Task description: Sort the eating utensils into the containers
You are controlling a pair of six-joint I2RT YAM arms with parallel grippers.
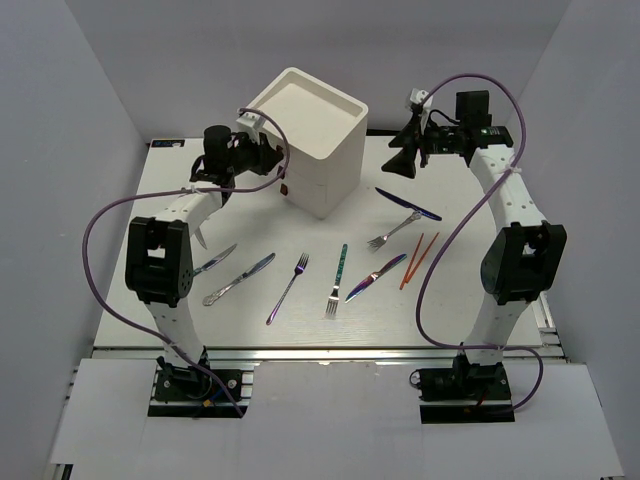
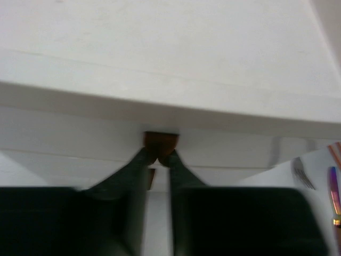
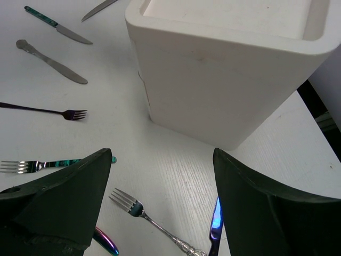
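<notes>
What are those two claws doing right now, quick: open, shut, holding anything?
Left gripper: closed, pinching the dark red pull.
Right gripper: open wide, holding nothing.

Two white-shelled robot arms, the left arm [image 1: 185,212] and the right arm [image 1: 515,198], each carry a boxy black joint housing [image 1: 157,262] midway along and a black wrist unit at the far end. A loose purple cable [image 1: 92,250] loops beside each arm, running from a black base [image 1: 192,385] bolted at the desk's near edge up to the wrist. A small white fitting [image 1: 418,98] sits atop the right wrist. The jaws are matte black wedges, broad at the root and tapering to narrow tips
</notes>
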